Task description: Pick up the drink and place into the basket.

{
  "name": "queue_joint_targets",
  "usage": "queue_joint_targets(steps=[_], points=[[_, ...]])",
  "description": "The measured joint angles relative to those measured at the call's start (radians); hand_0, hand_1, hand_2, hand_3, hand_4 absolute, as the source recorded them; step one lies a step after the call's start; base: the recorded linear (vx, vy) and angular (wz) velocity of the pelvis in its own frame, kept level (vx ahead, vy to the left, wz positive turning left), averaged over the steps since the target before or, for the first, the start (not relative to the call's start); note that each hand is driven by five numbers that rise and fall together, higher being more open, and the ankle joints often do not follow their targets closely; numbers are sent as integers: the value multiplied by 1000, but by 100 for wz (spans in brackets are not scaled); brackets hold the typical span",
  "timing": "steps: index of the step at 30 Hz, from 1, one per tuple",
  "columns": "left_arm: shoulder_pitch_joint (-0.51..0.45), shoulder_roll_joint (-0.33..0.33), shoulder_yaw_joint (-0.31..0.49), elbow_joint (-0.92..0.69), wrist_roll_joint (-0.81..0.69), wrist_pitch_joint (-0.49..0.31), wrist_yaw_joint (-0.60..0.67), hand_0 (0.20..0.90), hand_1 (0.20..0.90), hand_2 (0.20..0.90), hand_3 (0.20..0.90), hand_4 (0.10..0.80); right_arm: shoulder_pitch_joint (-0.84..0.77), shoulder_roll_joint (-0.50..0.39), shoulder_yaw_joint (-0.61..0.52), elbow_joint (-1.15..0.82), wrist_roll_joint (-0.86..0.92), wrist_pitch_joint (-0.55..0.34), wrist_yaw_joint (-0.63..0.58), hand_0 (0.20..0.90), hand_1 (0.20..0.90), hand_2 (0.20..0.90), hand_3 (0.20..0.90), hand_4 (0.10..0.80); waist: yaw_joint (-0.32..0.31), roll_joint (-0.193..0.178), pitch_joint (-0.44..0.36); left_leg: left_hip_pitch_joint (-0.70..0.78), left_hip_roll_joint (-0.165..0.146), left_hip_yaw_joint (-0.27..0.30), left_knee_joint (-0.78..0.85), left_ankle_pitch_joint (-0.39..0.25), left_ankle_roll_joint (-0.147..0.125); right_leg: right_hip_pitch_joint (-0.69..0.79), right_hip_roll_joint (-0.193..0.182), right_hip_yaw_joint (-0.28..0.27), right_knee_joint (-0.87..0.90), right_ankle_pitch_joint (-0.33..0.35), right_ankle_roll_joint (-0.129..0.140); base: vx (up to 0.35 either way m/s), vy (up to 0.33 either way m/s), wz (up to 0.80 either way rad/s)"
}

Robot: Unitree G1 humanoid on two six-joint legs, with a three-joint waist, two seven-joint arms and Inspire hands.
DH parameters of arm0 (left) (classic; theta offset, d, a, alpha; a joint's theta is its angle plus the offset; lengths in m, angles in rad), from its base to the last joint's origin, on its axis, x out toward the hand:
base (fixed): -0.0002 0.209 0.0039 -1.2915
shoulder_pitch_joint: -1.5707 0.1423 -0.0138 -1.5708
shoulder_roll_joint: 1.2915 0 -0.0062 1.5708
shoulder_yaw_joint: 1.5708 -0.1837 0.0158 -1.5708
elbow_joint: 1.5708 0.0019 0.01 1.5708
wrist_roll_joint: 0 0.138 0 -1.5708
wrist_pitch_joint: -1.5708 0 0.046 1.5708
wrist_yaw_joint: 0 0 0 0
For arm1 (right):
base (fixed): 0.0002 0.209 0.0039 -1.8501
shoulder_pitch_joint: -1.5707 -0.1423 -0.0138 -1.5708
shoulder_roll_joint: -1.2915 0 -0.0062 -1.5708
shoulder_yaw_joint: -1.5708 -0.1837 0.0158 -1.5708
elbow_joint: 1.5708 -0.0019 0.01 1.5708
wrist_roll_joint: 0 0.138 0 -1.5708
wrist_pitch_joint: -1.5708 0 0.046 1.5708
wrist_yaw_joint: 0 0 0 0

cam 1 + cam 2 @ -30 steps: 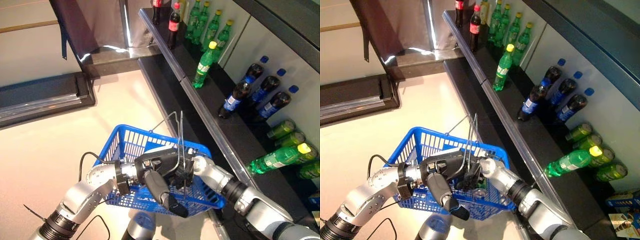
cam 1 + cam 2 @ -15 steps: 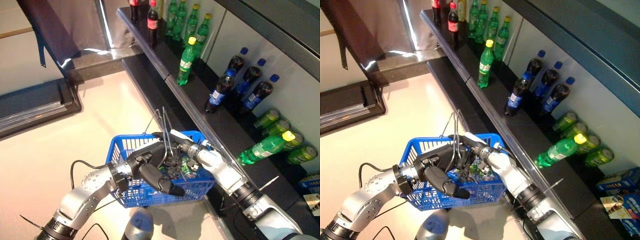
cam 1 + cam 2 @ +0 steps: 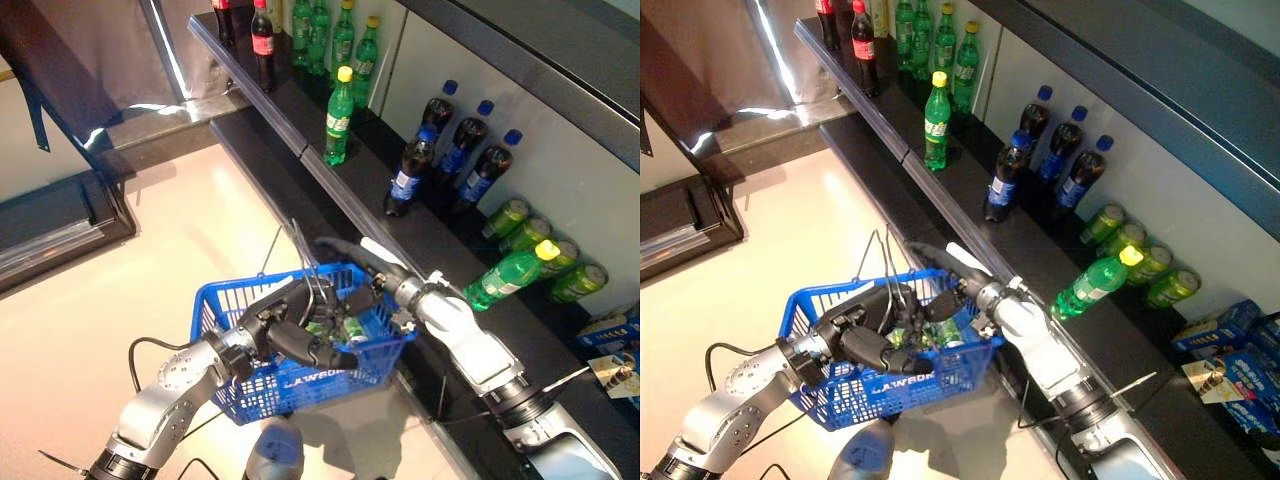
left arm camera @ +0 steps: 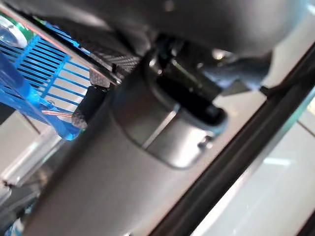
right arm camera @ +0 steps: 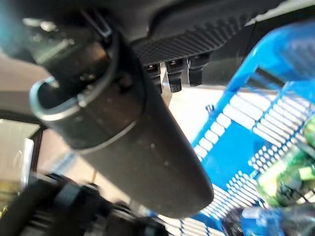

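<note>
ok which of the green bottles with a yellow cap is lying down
None on the shelf; the green bottle by the green cans stands upright, like the other yellow-capped ones.

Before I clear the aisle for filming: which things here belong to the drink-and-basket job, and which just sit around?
Job:
blue basket, its wire handles in the left hand
green drinks lying inside it
right hand over its rim

Just there:
green bottle on the shelf
dark bottles
green bottle by the cans

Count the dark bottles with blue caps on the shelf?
4. One dark bottle stands in front near the shelf edge; three stand in a row behind it. Others may be hidden out of frame.
</note>
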Motion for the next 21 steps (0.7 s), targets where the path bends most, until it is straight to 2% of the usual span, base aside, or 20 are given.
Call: queue_joint_targets(steps=[7,10,21], points=[[36,-31,38,40,28,0,65,300,300,300,200,100,57,3,-42,-73,18,-59,-52,900,900,900,900,800,-21,0,0,1,4,19,-2,-1,1,-12,-3,18,0,4,0,-8,5,-8],[71,-50,74,42,34,-13,104,300,300,300,200,100,73,22,-63,-86,29,-89,-90,900,900,900,900,800,-32,0,0,14,6,36,-10,-2,2,-18,-5,43,0,8,-2,-9,11,-19],[79,-92,83,126,36,-65,230,300,300,300,200,100,167,32,-146,-153,94,-190,-152,900,900,900,900,800,-90,1,0,17,15,76,-10,-7,5,-40,-8,81,0,15,-2,-2,8,-10]])
